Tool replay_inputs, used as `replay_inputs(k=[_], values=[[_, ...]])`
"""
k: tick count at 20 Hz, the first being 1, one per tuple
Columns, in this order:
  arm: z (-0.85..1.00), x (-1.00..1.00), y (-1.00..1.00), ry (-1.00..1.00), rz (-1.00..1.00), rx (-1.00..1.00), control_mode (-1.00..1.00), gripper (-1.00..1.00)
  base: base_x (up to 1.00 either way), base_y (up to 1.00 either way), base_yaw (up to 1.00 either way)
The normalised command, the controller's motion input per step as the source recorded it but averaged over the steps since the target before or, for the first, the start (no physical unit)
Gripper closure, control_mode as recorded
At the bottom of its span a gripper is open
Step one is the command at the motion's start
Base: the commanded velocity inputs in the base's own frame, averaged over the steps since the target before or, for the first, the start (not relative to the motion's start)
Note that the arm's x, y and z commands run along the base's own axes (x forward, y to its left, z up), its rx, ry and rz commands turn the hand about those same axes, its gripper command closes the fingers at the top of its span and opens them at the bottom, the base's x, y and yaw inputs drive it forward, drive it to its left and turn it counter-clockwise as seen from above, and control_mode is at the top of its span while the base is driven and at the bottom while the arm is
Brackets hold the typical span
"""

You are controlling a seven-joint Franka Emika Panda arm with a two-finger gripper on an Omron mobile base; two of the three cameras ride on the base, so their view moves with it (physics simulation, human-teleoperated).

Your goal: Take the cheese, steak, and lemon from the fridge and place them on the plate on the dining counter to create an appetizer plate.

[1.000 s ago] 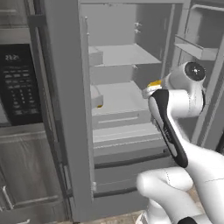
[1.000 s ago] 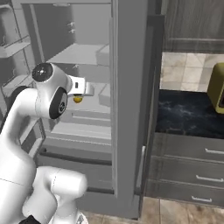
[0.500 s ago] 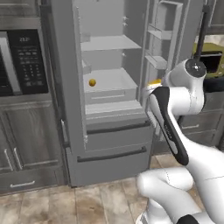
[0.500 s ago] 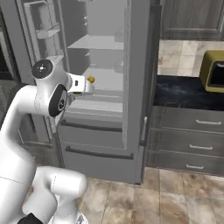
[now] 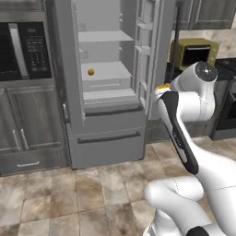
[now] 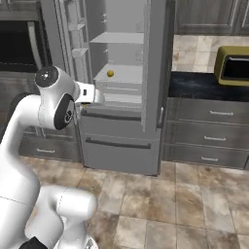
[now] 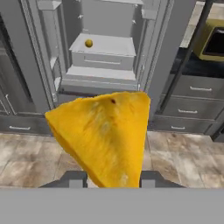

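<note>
My gripper (image 7: 111, 178) is shut on the cheese (image 7: 105, 135), a yellow-orange wedge that looms large in the hand view; a sliver of the cheese (image 5: 162, 86) peeks out beside my forearm. Some way ahead stands the grey fridge (image 5: 108, 69) with its doors open. The lemon (image 5: 91, 72) rests alone on a middle shelf, and the hand view shows the lemon (image 7: 89, 43) as well as the right base view (image 6: 110, 73). In the right base view my hand (image 6: 91, 94) is in front of the left door. The steak, the plate and the dining counter are out of view.
A black microwave (image 5: 20, 46) is built in left of the fridge. On the dark counter to the right sits an olive-yellow oven (image 6: 235, 65) above grey drawers (image 6: 209, 136). Open tiled floor (image 5: 73, 193) lies between me and the fridge.
The base has backed away from the fridge, so the fridge now looks smaller and farther off. The gripper still holds the cheese.
</note>
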Motion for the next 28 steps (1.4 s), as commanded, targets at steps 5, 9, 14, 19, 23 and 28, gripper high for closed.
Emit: replay_inputs(k=[5,9,14,19,23,28], values=[[0.0,0.0,0.0,0.0,0.0,0.0,1.0,1.0,-1.0,-0.34,0.0],[0.0,0.0,0.0,0.0,0.0,0.0,1.0,1.0,-1.0,-0.28,-0.01],[0.0,0.0,0.0,0.0,0.0,0.0,1.0,1.0,-1.0,-0.29,0.0],[0.0,0.0,0.0,0.0,0.0,0.0,1.0,1.0,-1.0,-0.3,0.0],[0.0,0.0,0.0,0.0,0.0,0.0,1.0,1.0,-1.0,-0.31,0.0],[0.0,0.0,0.0,0.0,0.0,0.0,1.0,1.0,-1.0,-0.33,0.0]])
